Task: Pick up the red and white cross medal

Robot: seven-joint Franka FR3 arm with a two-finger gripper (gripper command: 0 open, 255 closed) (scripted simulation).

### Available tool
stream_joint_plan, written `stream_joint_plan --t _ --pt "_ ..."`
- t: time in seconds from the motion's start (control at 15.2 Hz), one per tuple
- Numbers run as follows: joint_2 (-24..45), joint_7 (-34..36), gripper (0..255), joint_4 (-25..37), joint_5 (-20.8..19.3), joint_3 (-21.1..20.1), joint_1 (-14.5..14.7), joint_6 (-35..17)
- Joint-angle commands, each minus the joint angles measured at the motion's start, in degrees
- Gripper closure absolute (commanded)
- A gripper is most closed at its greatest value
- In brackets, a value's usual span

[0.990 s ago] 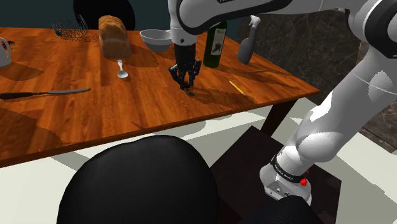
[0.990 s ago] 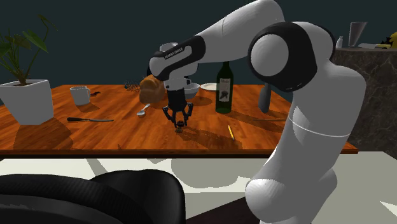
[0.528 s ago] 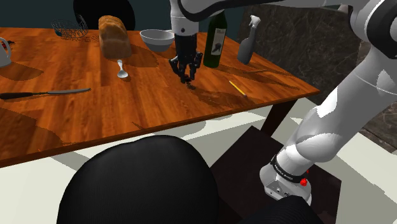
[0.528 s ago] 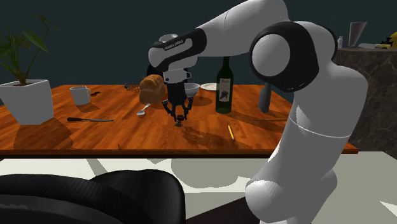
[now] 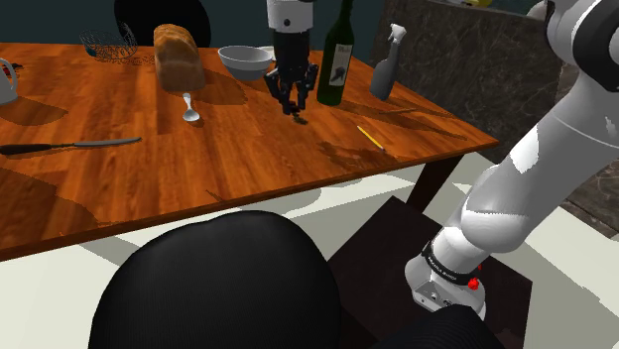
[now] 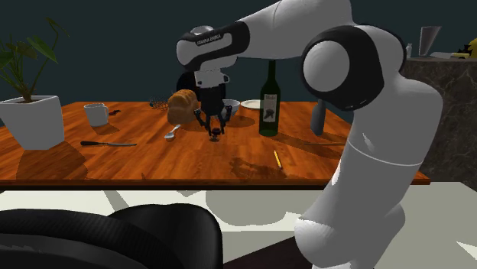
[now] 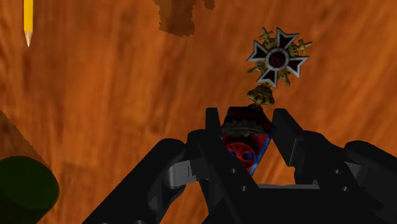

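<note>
Hanging from the all-black two-finger gripper point(image 7: 248, 127) is the cross medal point(image 7: 278, 60). Its red and blue ribbon point(image 7: 243, 141) is pinched tight between the two fingers, and the dark and white cross with gold rays dangles free beyond the fingertips. In the shoulder view the gripper point(image 5: 293, 99) points straight down over the far part of the reddish-brown wooden table point(image 5: 149, 188), and the medal point(image 5: 301, 119) is clear of the surface. Beyond the gripper stand a pale round bowl point(image 5: 244, 61) a little to the left and a dark green wine bottle point(image 5: 335, 59) just to the right. A grey spray bottle point(image 5: 386, 64) stands further right. A brown bread loaf point(image 5: 179, 57) and a metal spoon point(image 5: 189, 107) lie well to the left of the gripper. A thin yellow pencil point(image 5: 369, 136) lies nearer and to the right of it.
</note>
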State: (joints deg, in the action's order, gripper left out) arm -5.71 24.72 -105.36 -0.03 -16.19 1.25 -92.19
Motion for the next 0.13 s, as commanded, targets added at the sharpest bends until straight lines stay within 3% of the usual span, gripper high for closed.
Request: stream_joint_plan --t 0.0,0.07 --pt "0.1 0.0 255 1.2 0.0 0.0 0.0 1.1" --pt "0.2 0.0 255 1.2 0.0 0.0 0.0 1.1"
